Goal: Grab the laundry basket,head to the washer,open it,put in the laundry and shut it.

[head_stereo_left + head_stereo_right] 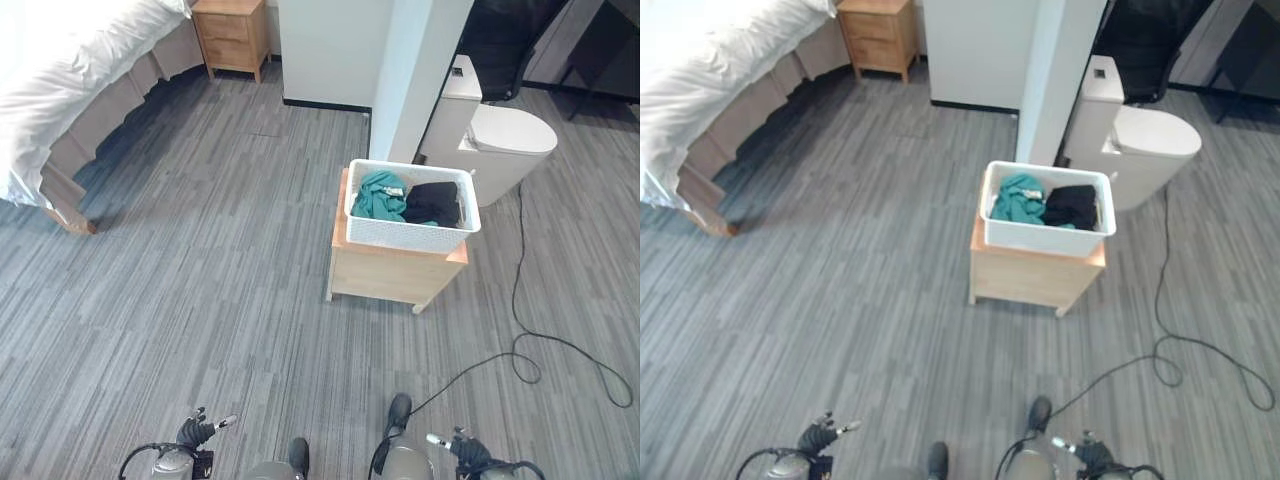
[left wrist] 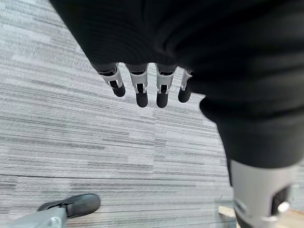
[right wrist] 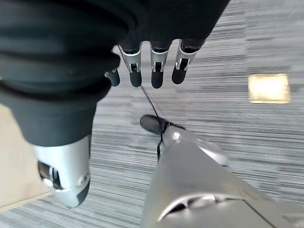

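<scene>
A white laundry basket (image 1: 410, 233) stands on a low wooden table (image 1: 390, 268) some way ahead, right of centre. Inside it lie a teal garment (image 1: 380, 195) and a black garment (image 1: 433, 203). My left hand (image 1: 198, 433) hangs low at the bottom left, far from the basket, its fingers (image 2: 141, 88) straight and holding nothing. My right hand (image 1: 462, 448) hangs at the bottom right, its fingers (image 3: 157, 73) relaxed and empty as well.
A bed (image 1: 70, 85) with white bedding fills the far left, a wooden nightstand (image 1: 232, 35) behind it. A white pillar (image 1: 415, 75) and a toilet (image 1: 495, 140) stand just behind the basket. Grey plank floor (image 1: 200, 290) lies between me and the table.
</scene>
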Robot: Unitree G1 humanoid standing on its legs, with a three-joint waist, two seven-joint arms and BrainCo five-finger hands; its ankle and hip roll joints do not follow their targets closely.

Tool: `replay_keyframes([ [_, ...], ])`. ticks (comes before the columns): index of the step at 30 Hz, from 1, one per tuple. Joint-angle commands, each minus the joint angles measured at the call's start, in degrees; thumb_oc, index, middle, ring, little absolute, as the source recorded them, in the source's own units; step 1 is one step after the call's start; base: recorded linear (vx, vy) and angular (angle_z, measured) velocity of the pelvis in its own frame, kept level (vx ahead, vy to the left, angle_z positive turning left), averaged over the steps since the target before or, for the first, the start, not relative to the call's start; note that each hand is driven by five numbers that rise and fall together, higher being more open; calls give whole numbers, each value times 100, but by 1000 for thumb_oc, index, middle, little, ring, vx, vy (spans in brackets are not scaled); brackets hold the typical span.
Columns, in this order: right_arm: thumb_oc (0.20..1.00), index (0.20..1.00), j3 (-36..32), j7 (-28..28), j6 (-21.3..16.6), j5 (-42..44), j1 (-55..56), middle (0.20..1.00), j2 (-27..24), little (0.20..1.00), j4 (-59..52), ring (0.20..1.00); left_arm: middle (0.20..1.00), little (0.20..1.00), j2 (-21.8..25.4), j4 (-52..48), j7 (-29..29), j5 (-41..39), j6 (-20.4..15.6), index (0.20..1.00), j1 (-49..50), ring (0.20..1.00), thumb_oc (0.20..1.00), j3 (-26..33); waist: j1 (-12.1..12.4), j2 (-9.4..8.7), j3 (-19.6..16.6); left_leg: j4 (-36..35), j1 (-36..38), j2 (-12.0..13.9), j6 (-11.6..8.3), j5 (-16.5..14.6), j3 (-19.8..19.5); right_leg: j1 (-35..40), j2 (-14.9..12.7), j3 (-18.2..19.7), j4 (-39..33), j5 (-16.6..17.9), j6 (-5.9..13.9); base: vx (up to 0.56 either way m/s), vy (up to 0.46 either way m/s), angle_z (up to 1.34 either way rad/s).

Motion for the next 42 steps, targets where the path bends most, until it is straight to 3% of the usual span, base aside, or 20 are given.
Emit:
replay_keyframes([
  [1,1000,1000,-250,-102,-226,338,85,1000,-496,1000,-462,1000,1000,1000,88,-251,-5,116,-237,1000,110,1000,1000,164,-76,-228,106,681,-73,564,-539,-471,-238,306,-14,219,-101,365,115,287,-117,-2],
  [2,1000,1000,-251,-105,-221,336,101,1000,-498,1000,-473,1000,1000,1000,86,-255,-4,117,-236,1000,119,1000,1000,161,-75,-213,115,697,-58,578,-540,-493,-241,334,-1,209,-106,360,117,552,-298,12],
  [3,1000,1000,-517,-131,-336,581,292,1000,-644,1000,-983,1000,1000,1000,51,-230,34,66,-259,1000,152,1000,1000,305,-253,-284,11,1389,7,693,-670,-440,-353,380,314,664,303,293,-32,394,-238,34],
  [4,1000,1000,-518,-133,-333,581,297,1000,-647,1000,-989,1000,1000,1000,47,-230,33,65,-259,1000,152,1000,1000,304,-249,-264,9,1439,-16,715,-678,-474,-353,372,335,662,320,281,-37,472,-344,59],
  [5,1000,1000,-622,-183,-368,698,346,1000,-719,1000,-1276,1000,1000,1000,35,-251,40,-75,-245,1000,135,1000,1000,383,-224,-251,59,2261,-295,843,-754,-213,-398,432,522,770,510,176,-190,77,-107,40],
  [6,1000,1000,-623,-184,-366,697,346,1000,-715,1000,-1278,1000,1000,1000,39,-251,40,-76,-245,1000,133,1000,1000,383,-240,-270,43,2260,-325,821,-751,-194,-410,410,498,765,509,183,-188,126,-251,16],
  [7,1000,1000,-707,-281,-448,747,393,1000,-855,1000,-1812,1000,1000,1000,25,-343,92,-331,-258,1000,121,1000,1000,568,-145,-295,164,3625,-1058,872,-806,446,-690,544,646,687,654,-33,-459,108,-214,-20],
  [8,1000,1000,-702,-306,-473,722,362,1000,-935,1000,-2042,1000,1000,1000,12,-345,106,-434,-262,1000,100,1000,1000,635,-98,-295,191,3827,-1199,868,-786,535,-822,654,791,710,660,-167,-562,110,-214,-45],
  [10,1000,1000,-817,-412,-546,798,388,1000,-1044,1000,-2449,1000,1000,1000,53,-426,160,-593,-290,1000,8,1000,1000,637,-87,-401,170,3601,-1528,936,-757,725,-905,829,883,775,607,-353,-655,199,-163,-71],
  [12,1000,1000,-913,-499,-663,887,405,1000,-1102,1000,-2819,1000,1000,1000,65,-673,193,-672,-328,1000,-50,1000,1000,553,-32,-436,139,2876,-1700,1163,-728,657,-769,993,937,731,553,-517,-653,274,-81,-6],
  [15,1000,1000,-874,-550,-746,872,284,1000,-1134,1000,-3087,1000,1000,1000,112,-1176,227,-739,-408,1000,-91,1000,1000,387,135,-258,95,1074,-1694,1383,-786,911,-650,1207,1064,737,499,-705,-565,260,94,4],
  [17,1000,1000,-732,-530,-721,753,135,1000,-1089,1000,-3107,1000,1000,1000,99,-1681,236,-811,-450,1000,67,1000,1000,385,236,-126,15,645,-1590,1429,-819,1002,-563,1378,1055,755,517,-807,-474,212,142,-38],
  [20,1000,1000,-603,-493,-655,582,66,1000,-961,1000,-3278,1000,1000,1000,155,-2422,199,-861,-424,1000,428,1000,1000,397,391,-30,-110,815,-1407,1260,-793,796,-503,1532,891,844,524,-788,-382,314,256,-96],
  [25,1000,1000,-480,-401,-438,621,-134,1000,-610,1000,-3204,1000,1000,1000,414,-3546,192,-586,-216,1000,876,1000,1000,369,566,116,-193,551,-939,989,-471,558,-102,1370,541,968,1080,-713,-147,164,219,-61],
  [27,1000,1000,-453,-449,-395,581,-243,1000,-609,1000,-3161,1000,1000,1000,460,-3754,237,-459,-181,1000,940,1000,1000,368,577,192,-174,511,-868,927,-453,509,-8,1329,278,877,982,-396,-18,25,25,-33],
  [30,1000,1000,-564,-521,-310,509,-381,1000,-673,1000,-3410,1000,1000,1000,632,-4219,333,-372,-113,1000,1019,1000,1000,609,588,357,-234,340,-686,1140,-567,411,69,1156,-256,687,422,120,80,44,-154,-34],
  [34,1000,1000,-828,-604,-313,312,-260,1000,-858,1000,-3940,1000,1000,1000,823,-4469,345,-328,-106,1000,1123,1000,1000,857,493,208,-291,309,-506,1198,-660,353,-18,1226,-120,989,246,43,130,150,-162,-17],
  [39,1000,1000,-1113,-600,-347,8,-32,1000,-1234,1000,-4675,1000,1000,1000,1098,-4577,338,-205,-33,1000,1034,1000,1000,1055,384,135,-392,502,-431,1695,-890,365,-274,1298,405,1102,464,-474,-55,154,-237,38],
  [40,1000,1000,-1139,-581,-366,-26,-13,1000,-1472,1000,-5029,1000,1000,1000,1167,-4634,385,-298,15,1000,799,1000,1000,1033,397,97,-233,1499,-968,1699,-888,780,-614,1457,619,997,485,-579,-286,-27,-267,-12],
  [42,1000,1000,-1181,-574,-348,106,-21,1000,-1704,1000,-5346,1000,1000,1000,1268,-4799,393,-319,66,1000,394,1000,1000,863,375,1,-46,2006,-1638,1518,-861,843,-782,1718,725,705,379,-769,-414,35,-208,58],
])
